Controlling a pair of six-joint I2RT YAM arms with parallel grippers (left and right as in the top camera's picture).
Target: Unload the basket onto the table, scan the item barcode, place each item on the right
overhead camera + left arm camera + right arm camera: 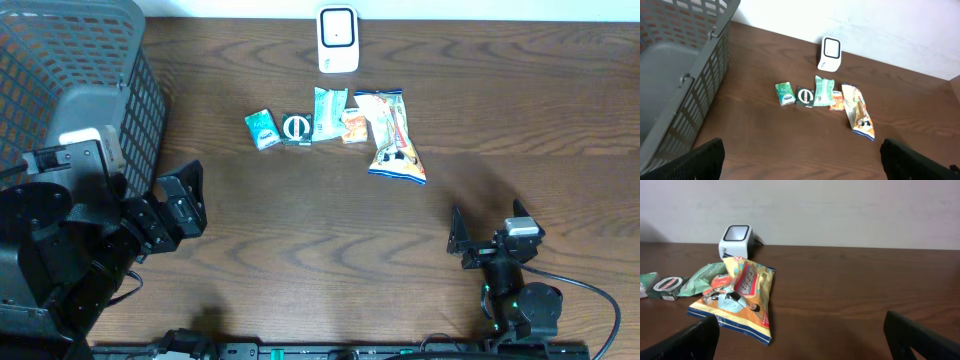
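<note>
While both jaws gape empty, the crinkled orange-and-blue snack bag (pixel 392 140) lies flat.

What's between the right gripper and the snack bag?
Only bare table between right gripper and snack bag; right wrist view shows it, overhead agrees.
</note>
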